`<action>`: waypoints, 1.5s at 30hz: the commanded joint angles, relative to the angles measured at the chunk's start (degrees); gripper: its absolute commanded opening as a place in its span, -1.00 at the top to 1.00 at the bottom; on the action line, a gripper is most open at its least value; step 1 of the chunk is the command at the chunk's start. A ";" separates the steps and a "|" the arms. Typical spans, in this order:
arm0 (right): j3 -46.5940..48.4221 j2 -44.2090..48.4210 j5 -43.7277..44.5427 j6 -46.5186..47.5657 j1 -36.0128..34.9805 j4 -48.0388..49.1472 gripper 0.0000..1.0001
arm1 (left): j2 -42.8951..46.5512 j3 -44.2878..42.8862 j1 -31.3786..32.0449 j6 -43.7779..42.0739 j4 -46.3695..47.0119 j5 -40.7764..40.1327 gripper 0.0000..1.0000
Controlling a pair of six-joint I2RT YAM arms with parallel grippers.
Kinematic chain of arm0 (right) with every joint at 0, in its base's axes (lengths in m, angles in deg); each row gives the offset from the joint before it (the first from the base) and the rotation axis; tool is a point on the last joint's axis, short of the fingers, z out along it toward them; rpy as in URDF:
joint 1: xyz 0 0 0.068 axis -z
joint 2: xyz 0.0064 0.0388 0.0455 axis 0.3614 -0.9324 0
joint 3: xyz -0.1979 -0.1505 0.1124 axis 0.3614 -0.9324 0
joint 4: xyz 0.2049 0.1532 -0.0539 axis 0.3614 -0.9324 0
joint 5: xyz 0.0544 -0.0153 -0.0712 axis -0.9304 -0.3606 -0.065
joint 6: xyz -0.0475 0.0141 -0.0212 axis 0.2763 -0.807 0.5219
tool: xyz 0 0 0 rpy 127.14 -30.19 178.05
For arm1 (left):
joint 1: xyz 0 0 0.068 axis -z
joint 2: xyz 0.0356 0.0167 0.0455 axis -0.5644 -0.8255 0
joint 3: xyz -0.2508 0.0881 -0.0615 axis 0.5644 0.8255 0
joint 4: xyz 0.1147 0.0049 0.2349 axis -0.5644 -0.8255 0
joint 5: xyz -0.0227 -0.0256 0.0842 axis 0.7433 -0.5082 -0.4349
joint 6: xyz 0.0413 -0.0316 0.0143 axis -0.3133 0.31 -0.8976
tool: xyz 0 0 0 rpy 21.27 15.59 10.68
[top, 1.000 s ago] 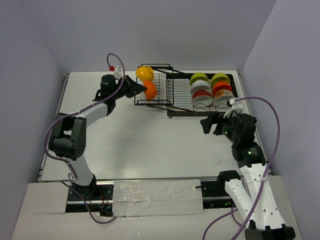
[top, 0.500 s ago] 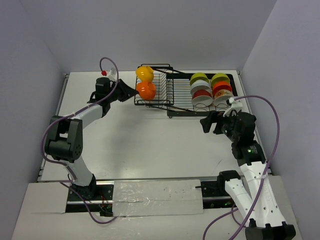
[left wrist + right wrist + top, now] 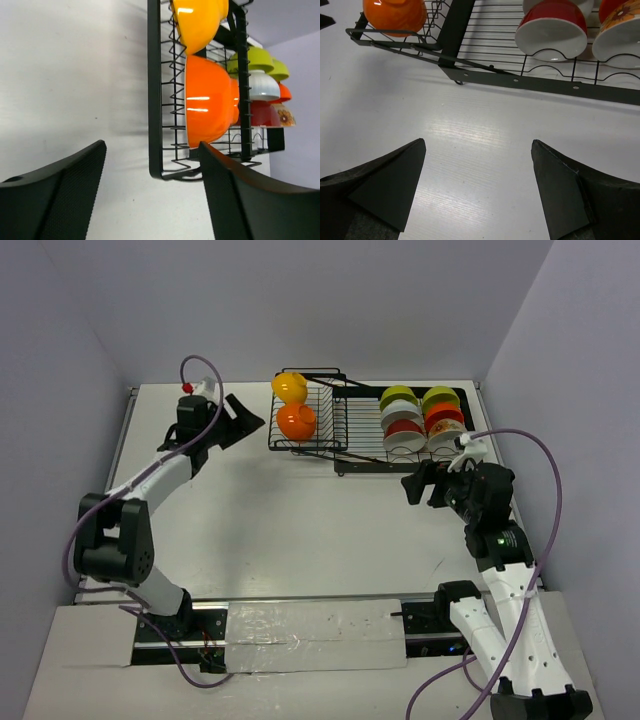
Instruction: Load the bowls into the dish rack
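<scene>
Left tool [image 3: 152,149] and right tool [image 3: 478,145] are both gaping wide, holding nothing.
The orange bowl [image 3: 207,107] is sitting in the dish rack [image 3: 153,90] just ahead of the left tool, with the yellow bowl [image 3: 197,20] beyond it. The right tool is hovering over the surface [image 3: 485,125], facing the red bowl [image 3: 551,27] in the prongs.

The table [image 3: 300,530] lies open nearside; the dish rack [image 3: 338,430] crowds its far edge.

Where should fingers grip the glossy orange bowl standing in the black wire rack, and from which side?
Probably its rim, one finger inside and one outside, coming down from above. The glossy orange bowl sits tipped on edge in the black wire rack. Its rounded outside looks broad and slick, and wire walls block the sides.
</scene>
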 commanded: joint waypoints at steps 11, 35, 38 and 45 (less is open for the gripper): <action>18.52 0.99 13.84 3.08 -0.56 -5.29 -1.00 | 29.03 -8.68 -0.62 -18.64 -22.44 -26.32 -0.99; 28.64 7.22 37.24 8.44 -9.44 6.74 -1.00 | 51.72 -18.79 -0.09 -27.72 -36.08 -42.17 -0.99; 27.94 8.19 34.87 10.99 -9.53 7.45 -1.00 | 50.94 -19.05 0.09 -27.45 -35.55 -41.99 -0.99; 26.88 9.69 34.16 11.17 -9.44 8.07 -1.00 | 49.88 -19.14 0.09 -26.75 -34.58 -41.29 -0.99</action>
